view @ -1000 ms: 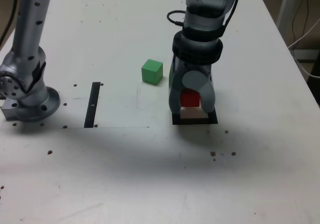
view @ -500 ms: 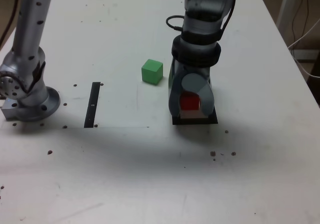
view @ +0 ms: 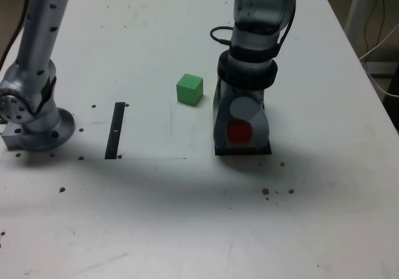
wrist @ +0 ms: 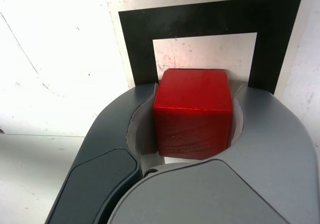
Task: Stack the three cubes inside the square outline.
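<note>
One red cube [wrist: 192, 111] sits clamped in our gripper [view: 240, 132] over the outline [wrist: 210, 23]; green cube [view: 189, 89] beside, clear.

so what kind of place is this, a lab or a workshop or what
Probably a robotics lab bench. A white table holds a printed square outline, a green cube and a black strip; the gripper carries a red cube, and cables hang at the exterior view's right.

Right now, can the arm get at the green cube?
Probably not yet: its jaws are shut on the red cube over the square outline. The green cube itself stands unobstructed.
</note>
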Motion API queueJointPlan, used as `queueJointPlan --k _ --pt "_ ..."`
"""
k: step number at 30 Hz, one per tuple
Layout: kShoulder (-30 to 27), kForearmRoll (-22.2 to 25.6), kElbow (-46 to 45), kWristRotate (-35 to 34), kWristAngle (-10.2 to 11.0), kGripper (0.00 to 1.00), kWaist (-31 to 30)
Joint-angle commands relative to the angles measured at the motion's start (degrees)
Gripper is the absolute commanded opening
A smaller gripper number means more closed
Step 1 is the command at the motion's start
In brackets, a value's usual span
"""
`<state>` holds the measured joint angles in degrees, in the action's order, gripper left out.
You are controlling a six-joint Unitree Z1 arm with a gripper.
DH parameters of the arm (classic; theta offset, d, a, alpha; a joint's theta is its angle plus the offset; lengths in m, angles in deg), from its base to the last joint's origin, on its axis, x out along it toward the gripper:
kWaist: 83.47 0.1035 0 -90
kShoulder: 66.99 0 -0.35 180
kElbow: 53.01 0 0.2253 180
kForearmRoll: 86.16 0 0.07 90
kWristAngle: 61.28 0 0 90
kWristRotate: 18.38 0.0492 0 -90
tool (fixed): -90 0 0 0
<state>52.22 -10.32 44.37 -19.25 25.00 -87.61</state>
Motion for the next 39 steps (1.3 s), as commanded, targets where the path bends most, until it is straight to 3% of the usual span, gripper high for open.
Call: queueJointPlan --k 1,6,9,17,23,39 --pt "0.3 -0.3 -0.2 0.3 -0.2 0.40 0.1" --pt "0.3 -0.7 -0.6 1.1 -0.4 0.85 0.4" --pt "0.2 -0.8 -1.0 1.2 -0.4 0.98 0.5" --pt "-1.0 -1.8 -2.2 1.2 -0.3 0.99 0.6" --pt "-3.5 -1.8 -3.3 0.3 1.1 0.99 0.9" --pt "-6.7 2.4 -0.7 4.4 8.9 1.00 12.5"
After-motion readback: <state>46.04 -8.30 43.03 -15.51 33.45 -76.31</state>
